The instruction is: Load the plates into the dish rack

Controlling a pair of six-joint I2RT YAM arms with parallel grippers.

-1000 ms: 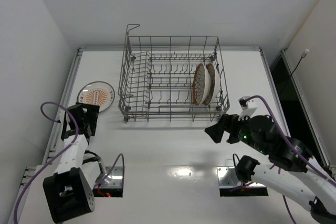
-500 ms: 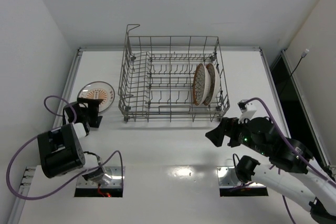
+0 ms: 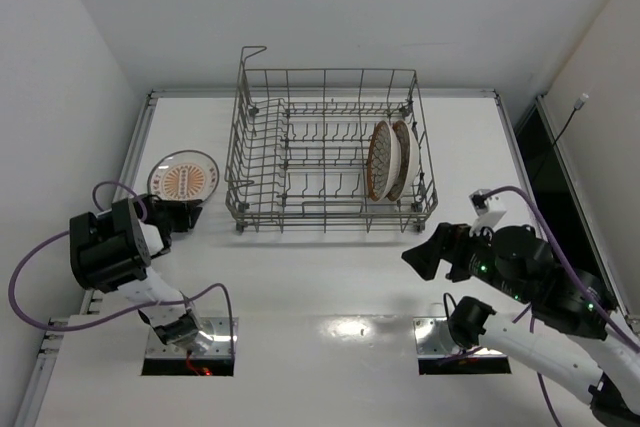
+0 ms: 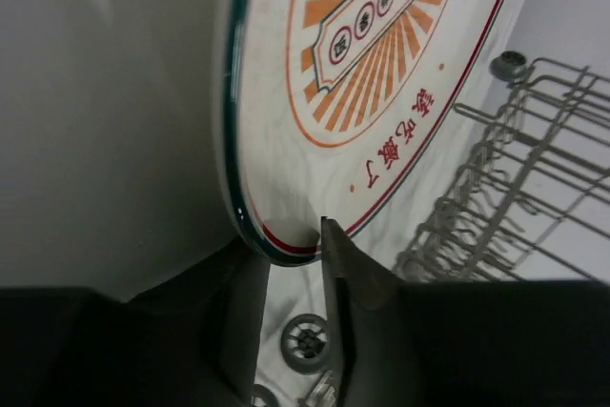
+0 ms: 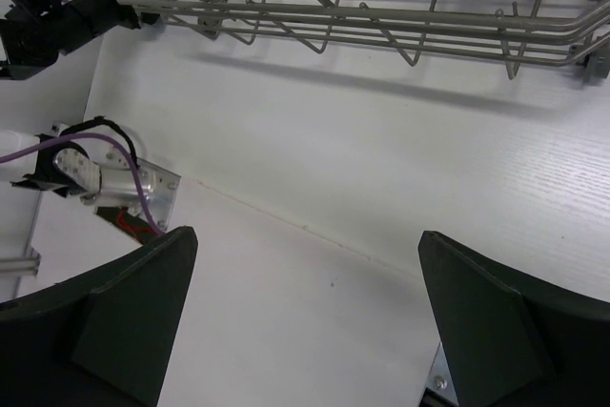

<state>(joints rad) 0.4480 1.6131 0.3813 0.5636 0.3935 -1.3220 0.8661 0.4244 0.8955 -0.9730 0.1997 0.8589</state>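
Observation:
A white plate with an orange centre design lies left of the dish rack, a grey wire basket with upright tines. My left gripper is shut on that plate's near rim, one finger under the rim and one on its face. Two more plates, a brown-patterned one and a white one, stand on edge at the rack's right end. My right gripper hangs open over bare table in front of the rack's right corner, with nothing between its fingers.
In the left wrist view the rack's wire side rises just right of the gripped plate. The table's left rail and a white wall run close beside the plate. Metal base plates sit at the near edge.
My left arm swung forward to the plate and its jaws closed from wide open onto the rim. The right gripper drifted slightly down and right, still open.

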